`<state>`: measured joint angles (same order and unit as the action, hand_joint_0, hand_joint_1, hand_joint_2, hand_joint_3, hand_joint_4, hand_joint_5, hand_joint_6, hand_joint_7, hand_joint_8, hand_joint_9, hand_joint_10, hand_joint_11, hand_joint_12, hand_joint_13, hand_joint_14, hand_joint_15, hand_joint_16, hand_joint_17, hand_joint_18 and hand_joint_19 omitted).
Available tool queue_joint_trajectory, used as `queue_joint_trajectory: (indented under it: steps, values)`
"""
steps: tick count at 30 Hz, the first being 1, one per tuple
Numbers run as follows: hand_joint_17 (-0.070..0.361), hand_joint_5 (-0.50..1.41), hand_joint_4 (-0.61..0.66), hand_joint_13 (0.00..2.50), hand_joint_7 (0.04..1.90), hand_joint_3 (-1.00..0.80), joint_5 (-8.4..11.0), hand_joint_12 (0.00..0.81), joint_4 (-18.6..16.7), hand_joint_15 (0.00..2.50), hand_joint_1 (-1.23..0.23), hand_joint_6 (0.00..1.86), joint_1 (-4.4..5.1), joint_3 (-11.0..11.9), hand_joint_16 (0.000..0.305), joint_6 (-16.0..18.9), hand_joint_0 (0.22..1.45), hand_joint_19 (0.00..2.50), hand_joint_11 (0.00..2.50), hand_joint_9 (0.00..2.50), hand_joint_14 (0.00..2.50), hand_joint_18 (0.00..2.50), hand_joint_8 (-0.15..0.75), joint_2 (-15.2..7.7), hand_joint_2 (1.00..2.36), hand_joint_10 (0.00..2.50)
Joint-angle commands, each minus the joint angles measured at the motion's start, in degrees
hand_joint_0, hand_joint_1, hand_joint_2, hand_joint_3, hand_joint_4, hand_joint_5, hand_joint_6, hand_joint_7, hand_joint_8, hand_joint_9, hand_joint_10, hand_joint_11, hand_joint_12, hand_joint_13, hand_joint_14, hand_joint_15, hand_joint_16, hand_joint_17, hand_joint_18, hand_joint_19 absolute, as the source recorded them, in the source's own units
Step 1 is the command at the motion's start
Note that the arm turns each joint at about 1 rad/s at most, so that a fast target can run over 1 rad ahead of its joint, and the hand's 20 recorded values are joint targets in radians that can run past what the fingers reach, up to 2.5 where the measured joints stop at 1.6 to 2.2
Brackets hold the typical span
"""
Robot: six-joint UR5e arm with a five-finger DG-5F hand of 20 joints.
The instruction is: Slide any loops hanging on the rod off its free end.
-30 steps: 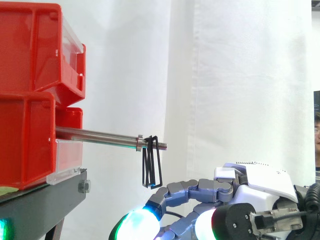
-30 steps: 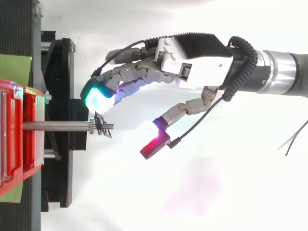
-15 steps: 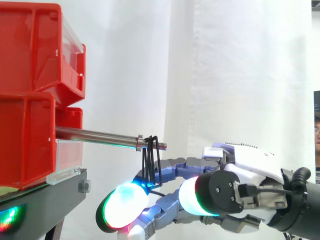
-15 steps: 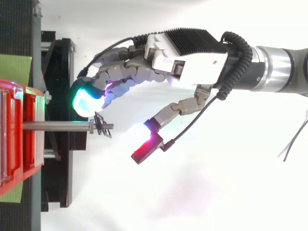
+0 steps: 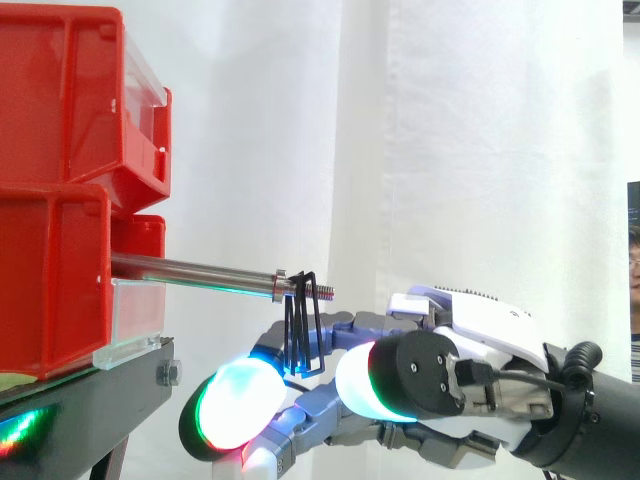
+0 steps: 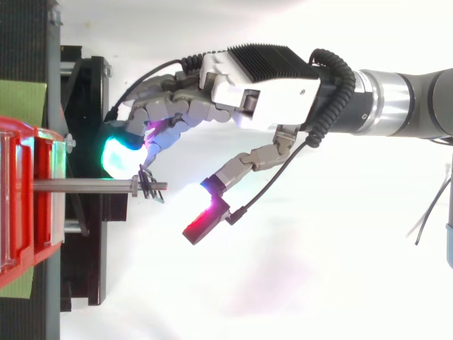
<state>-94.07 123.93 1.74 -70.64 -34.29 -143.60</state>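
The thin black loops (image 5: 301, 325) hang near the rod's (image 5: 190, 271) free end and look light and stiff. The hand (image 6: 265, 92), loosely curved, grasps nothing; hooking their lower part would suit.

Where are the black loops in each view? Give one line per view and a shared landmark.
Side view: black loops hang from the rod near its free end, left of centre.
Top view: black loops left of centre, at the rod's tip, just below a green fingertip of the robot hand.
Shared landmark: the red bins behind the rod.
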Motion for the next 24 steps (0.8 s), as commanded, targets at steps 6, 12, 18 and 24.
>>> queue_joint_trajectory:
  steps: [6, 12, 18, 24]
  values:
    - [0.102, -0.10, 0.31, 0.68, 1.01, -0.46, -0.24, 0.338, 0.17, 0.20, -0.60, 0.50, 0.02, 0.94, 0.045, 0.02, 0.57, 0.29, 0.25, 0.95, 0.01, 0.47, 0.295, -0.02, 1.00, 0.01]
    - [0.101, -0.09, 0.30, 0.69, 1.07, -0.44, -0.85, 0.340, 0.08, 0.21, -0.62, 0.50, 0.11, 1.20, 0.045, 1.51, 0.59, 0.30, 0.26, 0.96, 0.01, 0.48, 0.297, -0.02, 1.00, 0.01]
    - [0.101, -0.08, 0.26, 0.69, 1.17, -0.41, -0.85, 0.338, 0.17, 0.21, -0.64, 0.50, 0.28, 1.20, 0.045, 1.69, 0.60, 0.31, 0.27, 0.95, 0.01, 0.49, 0.295, -0.02, 1.01, 0.01]
    - [0.100, -0.08, 0.19, 0.69, 1.27, -0.35, -0.85, 0.338, -0.01, 0.21, -0.66, 0.53, 0.28, 1.20, 0.044, 1.69, 0.62, 0.31, 0.30, 0.96, 0.01, 0.50, 0.293, -0.10, 1.01, 0.01]
